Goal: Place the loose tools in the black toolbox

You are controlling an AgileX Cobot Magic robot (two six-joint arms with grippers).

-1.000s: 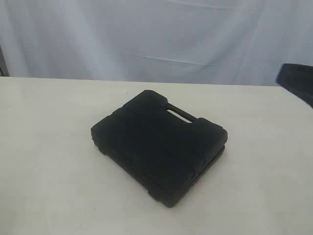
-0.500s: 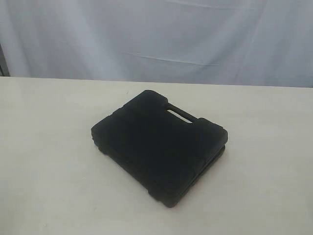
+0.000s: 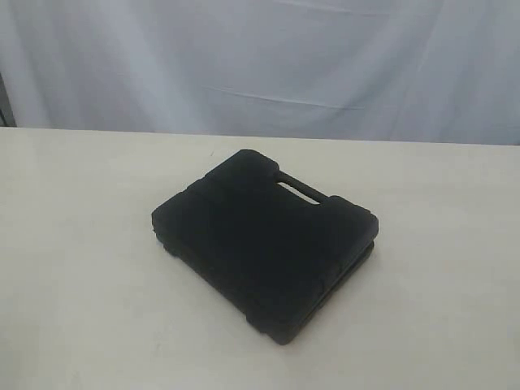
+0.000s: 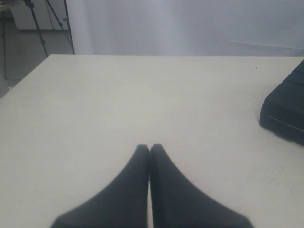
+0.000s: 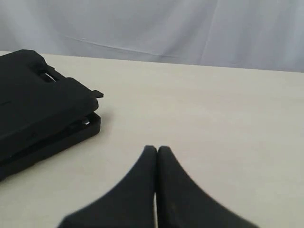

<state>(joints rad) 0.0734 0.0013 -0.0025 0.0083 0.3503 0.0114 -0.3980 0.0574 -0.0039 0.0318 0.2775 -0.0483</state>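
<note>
One large black moulded-plastic toolbox (image 3: 264,244) lies flat near the middle of the cream tabletop (image 3: 81,284). It is turned at an angle, with its two halves folded together and its slot handle (image 3: 297,190) along the far right edge. The right wrist view shows a thin gap between the halves at one corner. The left gripper (image 4: 149,148) hangs over bare table to the left of the toolbox, black fingers pressed tip to tip, holding nothing. The right gripper (image 5: 156,149) is clenched likewise and empty, to the right of the case. A white curtain (image 3: 260,65) hangs beyond the far table edge.
</note>
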